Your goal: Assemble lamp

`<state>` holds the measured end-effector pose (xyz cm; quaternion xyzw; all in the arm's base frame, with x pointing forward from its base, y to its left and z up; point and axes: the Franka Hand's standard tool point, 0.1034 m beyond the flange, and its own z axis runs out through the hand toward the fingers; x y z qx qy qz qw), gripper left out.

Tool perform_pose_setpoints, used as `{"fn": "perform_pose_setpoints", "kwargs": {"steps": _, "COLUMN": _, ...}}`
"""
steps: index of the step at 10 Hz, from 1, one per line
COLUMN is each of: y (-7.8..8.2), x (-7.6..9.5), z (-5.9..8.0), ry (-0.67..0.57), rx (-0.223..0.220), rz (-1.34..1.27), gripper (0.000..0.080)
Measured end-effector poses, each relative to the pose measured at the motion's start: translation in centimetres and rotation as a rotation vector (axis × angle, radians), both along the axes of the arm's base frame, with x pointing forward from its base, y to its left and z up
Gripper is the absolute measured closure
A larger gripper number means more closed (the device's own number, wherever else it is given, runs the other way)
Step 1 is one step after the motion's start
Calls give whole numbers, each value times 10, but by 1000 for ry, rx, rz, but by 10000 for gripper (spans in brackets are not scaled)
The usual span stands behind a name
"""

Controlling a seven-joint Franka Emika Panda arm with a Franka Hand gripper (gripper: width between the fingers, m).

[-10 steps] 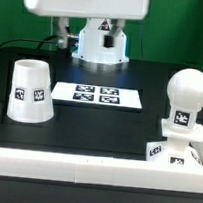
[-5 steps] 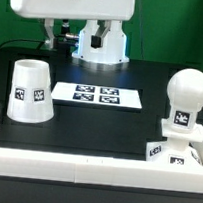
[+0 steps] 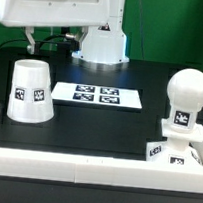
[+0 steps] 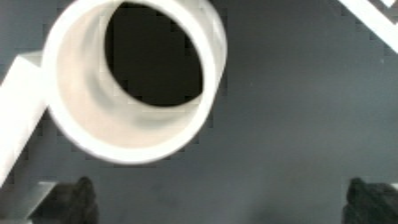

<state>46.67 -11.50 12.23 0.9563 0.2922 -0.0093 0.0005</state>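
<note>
The tapered white shade (image 3: 30, 91) stands on the black table at the exterior view's left, a tag on its side. The round-headed bulb (image 3: 187, 98) stands upright at the right on the tagged base (image 3: 173, 154), which is partly hidden by the front rail. The arm's white hand (image 3: 58, 7) hangs above and slightly behind the shade. In the wrist view the shade's open rim (image 4: 71, 110) lies below my gripper (image 4: 214, 203). Its dark fingertips (image 4: 64, 200) are wide apart with nothing between them.
The marker board (image 3: 98, 94) lies flat in the middle of the table, between shade and bulb. White rails (image 3: 93, 171) edge the table's front and sides. The robot's white pedestal (image 3: 100, 47) stands at the back.
The hand has moved toward the exterior view's left, from over the pedestal to above the shade. The lamp parts have not moved.
</note>
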Motion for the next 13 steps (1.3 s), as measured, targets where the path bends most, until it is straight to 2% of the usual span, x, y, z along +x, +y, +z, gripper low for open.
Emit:
{"fn": "perform_pose_setpoints", "kwargs": {"steps": 2, "y": 0, "x": -1, "z": -2, "ry": 5, "rx": 1, "rz": 0, "gripper": 101}}
{"fn": "perform_pose_setpoints", "kwargs": {"steps": 3, "y": -2, "x": -5, "z": -8, "ry": 13, "rx": 4, "rz": -1, "gripper": 101}}
{"fn": "perform_pose_setpoints", "kwargs": {"steps": 6, "y": -12, "x": -25, "z": -24, "ry": 33, "rx": 10, "rz": -13, "gripper": 101}}
{"fn": "perform_pose_setpoints", "kwargs": {"steps": 13, "y": -11, "x": -33, "z": -51, "ry": 72, "rx": 7, "rz": -8, "gripper": 101}}
